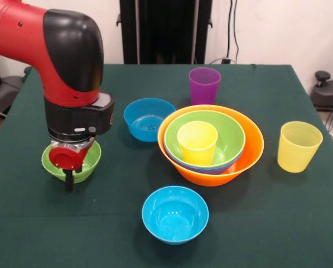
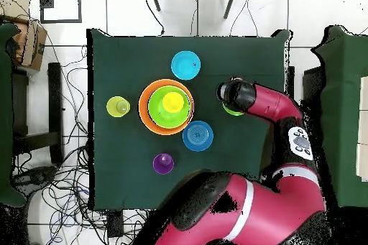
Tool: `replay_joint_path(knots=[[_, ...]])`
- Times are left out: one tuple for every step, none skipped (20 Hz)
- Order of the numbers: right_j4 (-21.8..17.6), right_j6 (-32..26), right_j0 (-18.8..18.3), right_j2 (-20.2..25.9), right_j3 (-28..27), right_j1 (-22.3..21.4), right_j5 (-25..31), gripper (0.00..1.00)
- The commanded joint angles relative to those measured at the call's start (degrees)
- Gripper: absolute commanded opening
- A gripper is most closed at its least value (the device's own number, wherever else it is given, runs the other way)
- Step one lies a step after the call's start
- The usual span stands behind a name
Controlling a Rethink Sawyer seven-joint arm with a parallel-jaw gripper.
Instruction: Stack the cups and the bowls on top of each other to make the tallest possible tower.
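Far left, the gripper (image 1: pixel 69 177) hangs right over the small green bowl (image 1: pixel 71 162), one dark finger dipping in front of its rim; whether those fingers are spread or closed on the rim, the front view does not show, and the overhead view hides them under the arm.

Moving right, one small blue bowl (image 1: pixel 148 119) sits loose beside the tower, and a second small blue bowl (image 1: pixel 175 214) waits alone near the front edge.

Centre stage stands the tower (image 1: pixel 211 142): the orange bowl (image 1: pixel 250 146) as base, a blue bowl's rim (image 1: pixel 202 166) peeking under the medium green bowl (image 1: pixel 227 134), and the opaque yellow cup (image 1: pixel 197 142) upright inside.

Behind it, the purple cup (image 1: pixel 204 85) stands apart on the table (image 1: pixel 300 223). Far right, the ribbed pale yellow cup (image 1: pixel 298 146) stands alone too.

So four pieces are nested and five remain loose; roughly the halfway mark, with the small green bowl looking like the piece in play.
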Motion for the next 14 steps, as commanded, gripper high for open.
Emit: replay_joint_path(knots=[[-6.60,-16.45,-1.28,9.23,4.28,0.47,-1.55,1.00],[-7.35,-16.23,-1.51,9.60,4.27,0.38,-1.54,0.00],[-7.38,-15.96,-1.58,9.69,4.35,0.37,-1.75,0.00],[-7.40,-15.69,-1.64,9.79,4.43,0.35,-1.95,0.00],[-7.43,-15.42,-1.70,9.88,4.51,0.33,-2.15,0.00],[-7.62,-14.97,-1.69,9.92,4.46,0.33,-2.09,0.00],[-7.98,-14.71,-1.68,9.95,4.40,0.34,-2.21,0.00],[-8.27,-14.53,-1.69,10.02,4.34,0.33,-2.21,0.00],[-8.68,-14.67,-1.77,10.16,4.16,0.28,-2.22,0.00],[-8.93,-14.82,-1.76,10.22,4.02,0.24,-1.91,0.00],[-8.96,-14.41,-1.73,10.19,3.94,0.28,-1.80,0.00],[-9.00,-14.00,-1.70,10.16,3.86,0.31,-1.69,0.00],[-8.94,-13.63,-1.68,10.10,3.86,0.28,-1.38,0.00],[-8.88,-13.26,-1.65,10.05,3.87,0.25,-1.07,0.00]])
